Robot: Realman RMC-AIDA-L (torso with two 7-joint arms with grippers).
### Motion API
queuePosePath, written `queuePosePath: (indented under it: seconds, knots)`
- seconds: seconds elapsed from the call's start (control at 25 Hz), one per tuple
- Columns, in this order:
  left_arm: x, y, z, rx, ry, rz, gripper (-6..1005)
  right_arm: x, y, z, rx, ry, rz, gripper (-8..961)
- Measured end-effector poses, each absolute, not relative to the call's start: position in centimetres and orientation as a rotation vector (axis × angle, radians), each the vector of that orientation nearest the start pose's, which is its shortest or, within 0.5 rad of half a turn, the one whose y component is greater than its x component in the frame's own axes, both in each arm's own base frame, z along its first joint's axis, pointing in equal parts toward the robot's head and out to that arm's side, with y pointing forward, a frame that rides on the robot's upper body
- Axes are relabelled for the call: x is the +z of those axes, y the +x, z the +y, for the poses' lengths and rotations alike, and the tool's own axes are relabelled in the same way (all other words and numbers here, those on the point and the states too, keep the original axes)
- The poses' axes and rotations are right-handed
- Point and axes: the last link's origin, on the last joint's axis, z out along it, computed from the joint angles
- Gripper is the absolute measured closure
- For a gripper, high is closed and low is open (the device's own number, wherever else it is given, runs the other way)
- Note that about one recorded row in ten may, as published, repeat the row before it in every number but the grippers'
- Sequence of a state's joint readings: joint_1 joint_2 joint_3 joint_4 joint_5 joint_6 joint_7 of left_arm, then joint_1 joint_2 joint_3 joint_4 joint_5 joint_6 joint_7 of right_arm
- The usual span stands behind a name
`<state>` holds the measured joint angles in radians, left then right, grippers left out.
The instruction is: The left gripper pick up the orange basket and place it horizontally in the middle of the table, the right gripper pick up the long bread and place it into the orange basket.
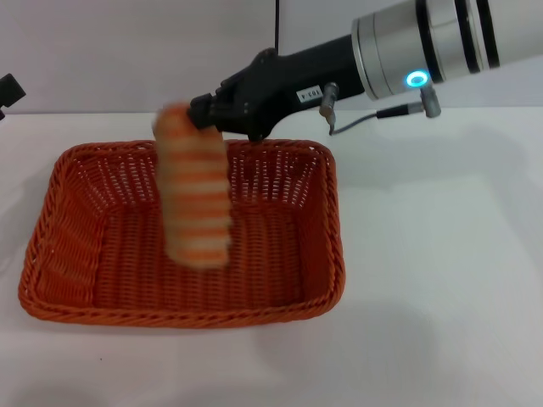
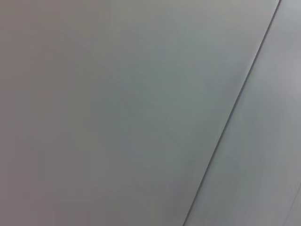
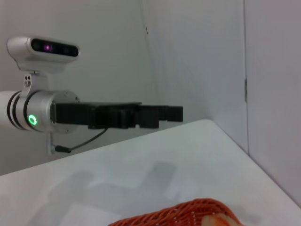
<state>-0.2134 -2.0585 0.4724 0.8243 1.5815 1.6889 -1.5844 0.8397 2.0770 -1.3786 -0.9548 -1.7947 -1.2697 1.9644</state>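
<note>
The orange basket (image 1: pixel 182 233) lies flat on the white table (image 1: pixel 441 254), long side across, left of centre. My right gripper (image 1: pixel 204 112) reaches in from the upper right and hovers over the basket's far rim. The long bread (image 1: pixel 197 191), striped orange and cream, hangs upright and blurred right at the gripper's tip, its lower end over the basket floor. The right wrist view catches a bit of the basket rim (image 3: pixel 188 211) and of the bread (image 3: pixel 218 220). My left gripper (image 1: pixel 7 89) is parked at the far left and also shows as the left gripper (image 3: pixel 164 113) above the table.
The table stretches open to the right of the basket and along its front edge. A light grey wall with a dark seam (image 2: pixel 235 103) fills the left wrist view. A camera head (image 3: pixel 44 52) stands above the left arm.
</note>
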Motion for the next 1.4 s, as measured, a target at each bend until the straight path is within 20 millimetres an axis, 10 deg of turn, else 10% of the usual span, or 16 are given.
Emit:
queuePosePath:
  seconds: [0.32,0.56,0.84,1.12,1.4]
  knots:
    - [11.1,-32.2,26.7,-1.151,-2.081,-0.849,260,-5.2,7.0,37.6,0.587,-3.031,0.391,779]
    - [11.3,-32.5,26.1,-1.131,-2.076,-0.811,260,-1.4,8.3,37.3,0.661,-2.892,0.337,510]
    - [10.7,-35.3,21.4,-1.164,-1.866,-0.594,259,6.3,16.7,35.6,0.755,-2.507,0.493,355]
    - [8.4,-37.2,17.1,-1.099,-1.667,-0.513,259,5.6,24.8,33.4,1.047,-2.234,0.603,355]
    - [5.9,-38.0,14.3,-1.002,-1.572,-0.508,263,4.2,28.9,31.7,1.094,-1.99,0.493,355]
